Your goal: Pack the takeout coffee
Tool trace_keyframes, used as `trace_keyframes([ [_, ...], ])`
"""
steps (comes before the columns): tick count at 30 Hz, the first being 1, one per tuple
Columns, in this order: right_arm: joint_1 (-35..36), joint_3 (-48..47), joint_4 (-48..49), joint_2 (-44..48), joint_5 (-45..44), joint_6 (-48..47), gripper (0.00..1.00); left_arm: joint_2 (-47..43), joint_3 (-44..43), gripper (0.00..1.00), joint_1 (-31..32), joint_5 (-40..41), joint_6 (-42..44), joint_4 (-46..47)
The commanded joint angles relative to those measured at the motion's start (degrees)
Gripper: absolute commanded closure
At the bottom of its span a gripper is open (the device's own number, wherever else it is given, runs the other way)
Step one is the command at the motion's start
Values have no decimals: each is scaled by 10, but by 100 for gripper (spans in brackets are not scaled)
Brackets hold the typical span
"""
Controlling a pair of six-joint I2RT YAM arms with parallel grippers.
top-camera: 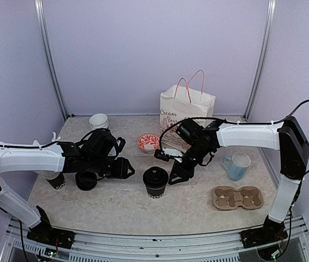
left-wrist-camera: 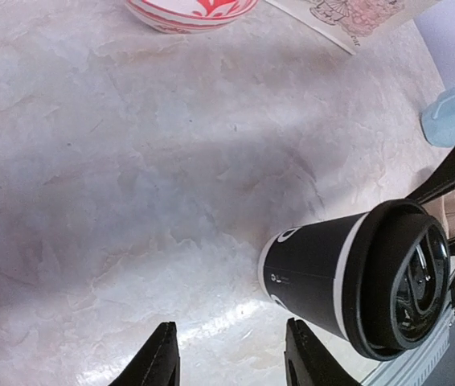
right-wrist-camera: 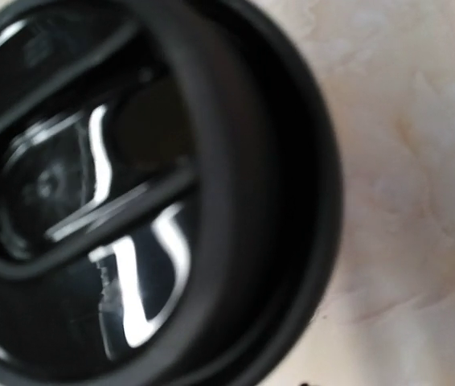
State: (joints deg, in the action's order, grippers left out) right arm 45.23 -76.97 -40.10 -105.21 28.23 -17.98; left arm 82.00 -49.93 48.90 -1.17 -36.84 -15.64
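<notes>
My left gripper (left-wrist-camera: 231, 328) hangs low over the worktop (left-wrist-camera: 131, 177). Its fingers stand a moderate gap apart with nothing between them. The cup (left-wrist-camera: 312, 277) stands upright just ahead of it and off to the right, with its lid (right-wrist-camera: 131, 193) on, clear of my fingers. My right gripper (top-camera: 174, 176) sits at the cup's far side, right beside it. The blurred lid fills that wrist's view, so I cannot tell whether those part-open jaws touch the cup. A stack of black lids (top-camera: 86, 180) sits under my left wrist. Beyond my right gripper are the mug (top-camera: 236, 166) and the carrier (top-camera: 237, 197), and behind it stands the bag (top-camera: 186, 112).
</notes>
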Motion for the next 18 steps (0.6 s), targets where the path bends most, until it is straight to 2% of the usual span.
trace_keyframes([
  [1, 1, 13, -30, 20, 27, -19, 63, -6, 0, 53, 16, -22, -5, 26],
  [4, -16, 16, -52, 28, 50, -22, 62, -8, -7, 51, 23, -26, -4, 35],
  [7, -41, 19, -59, 36, 85, -17, 56, -6, -12, 50, 27, -25, 0, 42],
  [12, -81, -12, -91, 18, 198, -13, 45, 9, -20, 53, 25, -30, -6, 56],
  [18, -84, -46, -92, -12, 211, 6, 39, 30, -27, 55, 26, -49, -8, 71],
])
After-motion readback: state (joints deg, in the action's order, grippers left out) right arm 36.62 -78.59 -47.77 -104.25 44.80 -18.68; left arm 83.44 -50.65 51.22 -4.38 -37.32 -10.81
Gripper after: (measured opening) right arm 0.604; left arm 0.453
